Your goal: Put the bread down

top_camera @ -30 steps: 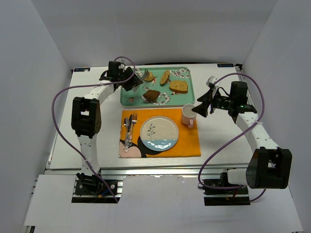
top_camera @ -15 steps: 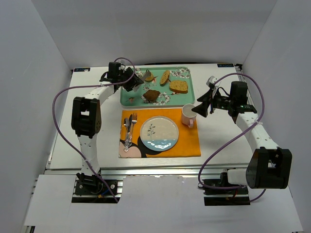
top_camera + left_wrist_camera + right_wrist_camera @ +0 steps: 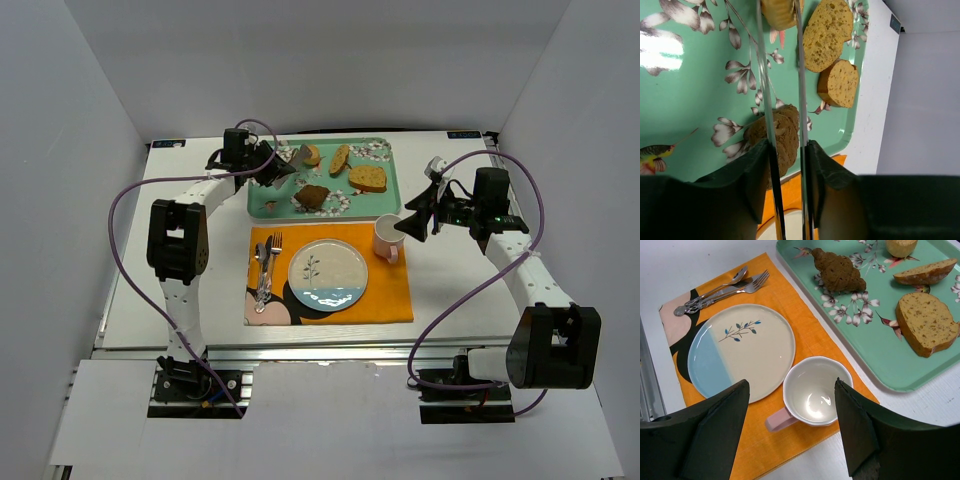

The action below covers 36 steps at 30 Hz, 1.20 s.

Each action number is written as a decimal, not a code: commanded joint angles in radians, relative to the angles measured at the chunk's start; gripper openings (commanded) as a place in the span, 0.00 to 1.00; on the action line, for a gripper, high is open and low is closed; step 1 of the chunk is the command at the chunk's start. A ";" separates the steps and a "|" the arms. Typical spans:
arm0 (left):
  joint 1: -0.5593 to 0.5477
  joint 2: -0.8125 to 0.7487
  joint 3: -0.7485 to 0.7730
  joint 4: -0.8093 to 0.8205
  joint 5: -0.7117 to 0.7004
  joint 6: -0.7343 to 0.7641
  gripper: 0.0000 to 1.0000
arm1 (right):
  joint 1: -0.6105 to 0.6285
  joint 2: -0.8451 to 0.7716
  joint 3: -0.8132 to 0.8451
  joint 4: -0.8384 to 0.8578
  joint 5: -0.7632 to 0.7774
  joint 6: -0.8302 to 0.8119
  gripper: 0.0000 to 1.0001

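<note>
Bread [image 3: 779, 11] between closing left tongs [image 3: 801, 90], teal tray [image 3: 695, 95]

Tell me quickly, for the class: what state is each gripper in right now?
Left gripper: closing tongs on the bun.
Right gripper: open, holding nothing.

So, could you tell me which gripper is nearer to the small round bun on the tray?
Left. The left gripper's tongs straddle the bun on the tray; the right gripper hovers over the pink mug, off the tray.
</note>
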<state>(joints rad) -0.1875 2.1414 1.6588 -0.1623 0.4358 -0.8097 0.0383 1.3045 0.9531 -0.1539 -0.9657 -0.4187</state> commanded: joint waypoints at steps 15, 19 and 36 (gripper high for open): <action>-0.004 -0.075 -0.050 0.113 0.067 -0.009 0.05 | -0.009 -0.017 0.006 0.033 -0.022 0.008 0.74; -0.004 -0.164 -0.114 0.133 0.073 0.001 0.00 | -0.009 -0.025 0.006 0.022 -0.021 -0.006 0.74; -0.021 -0.839 -0.639 -0.083 0.122 0.073 0.00 | -0.009 -0.042 -0.002 -0.036 -0.065 -0.115 0.72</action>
<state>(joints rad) -0.1955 1.3937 1.0756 -0.1379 0.5137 -0.7696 0.0338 1.2892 0.9516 -0.1814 -0.9985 -0.5034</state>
